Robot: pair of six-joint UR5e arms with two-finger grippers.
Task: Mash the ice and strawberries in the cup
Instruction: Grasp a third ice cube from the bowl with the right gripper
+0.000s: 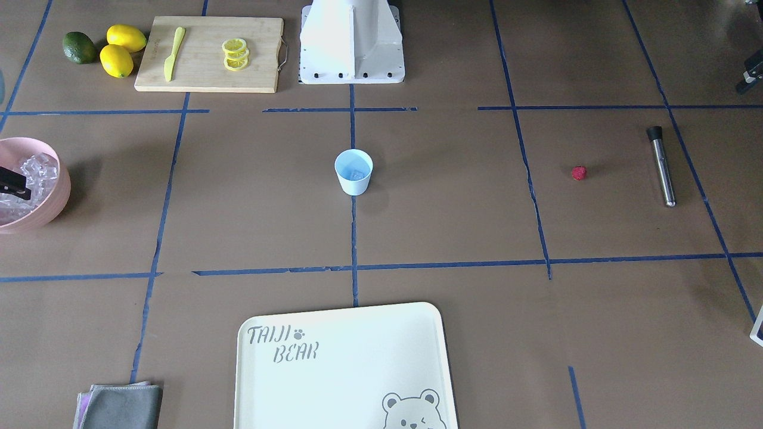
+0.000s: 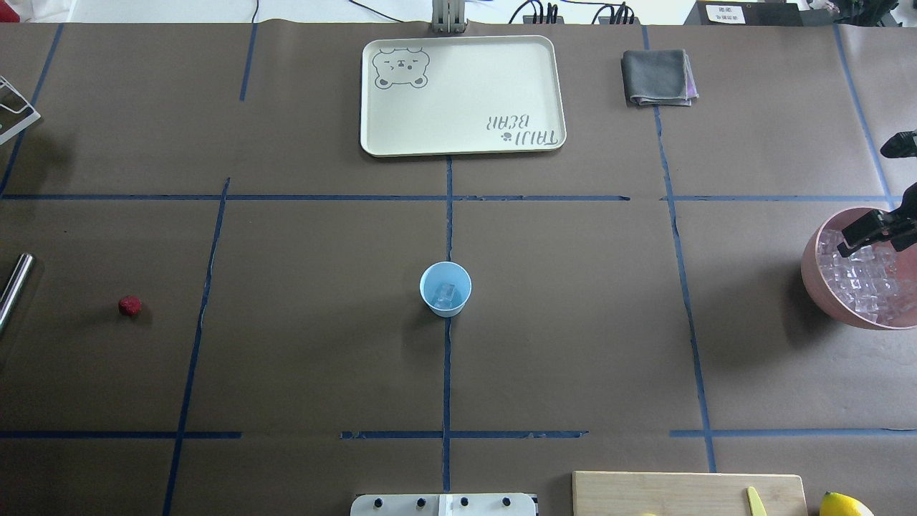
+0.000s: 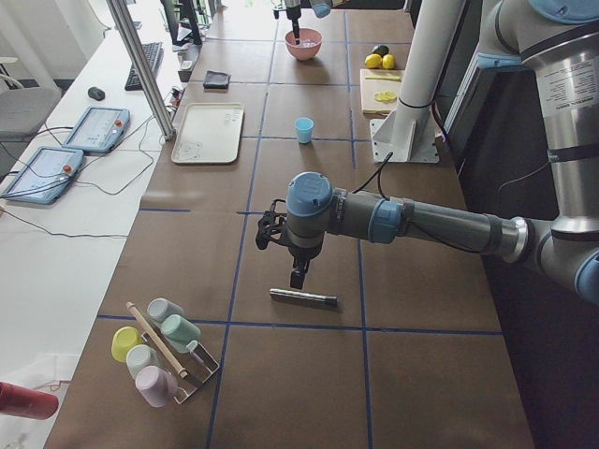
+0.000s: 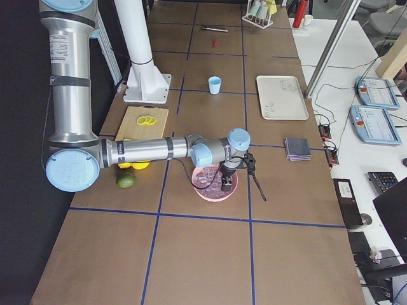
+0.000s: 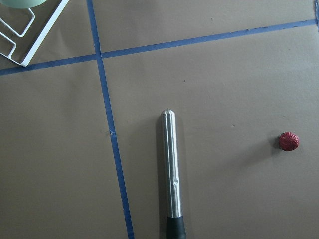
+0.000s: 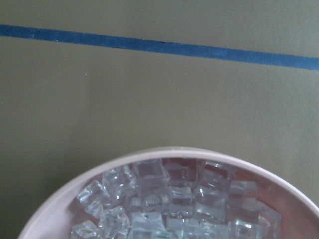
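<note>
**1 cube in the cup, 1 berry still out on the table**

Your light-blue cup [image 2: 445,288] stands upright at the table's middle, on the blue tape line, with what looks like 1 ice cube [image 2: 445,292] inside it. The 1 strawberry [image 1: 579,173] lies on the bare paper well off to the robot's left, near 1 steel muddler [image 1: 661,165] that lies flat.

The left gripper [image 3: 298,279] hangs just above that muddler; you cannot tell from these views whether its claw is spread or closed. On the far right, 1 pink bowl [image 2: 813,276] holds a heap of ice cubes [image 6: 169,199]. The right gripper [image 4: 225,185] sits over it, and its claw is spread.

Near the base lie 1 cutting board [image 1: 208,71] with 3 lemon slices [image 1: 235,55] and 1 yellow knife [image 1: 173,53], beside 2 lemons [image 1: 122,49] and 1 avocado [image 1: 79,47].
</note>
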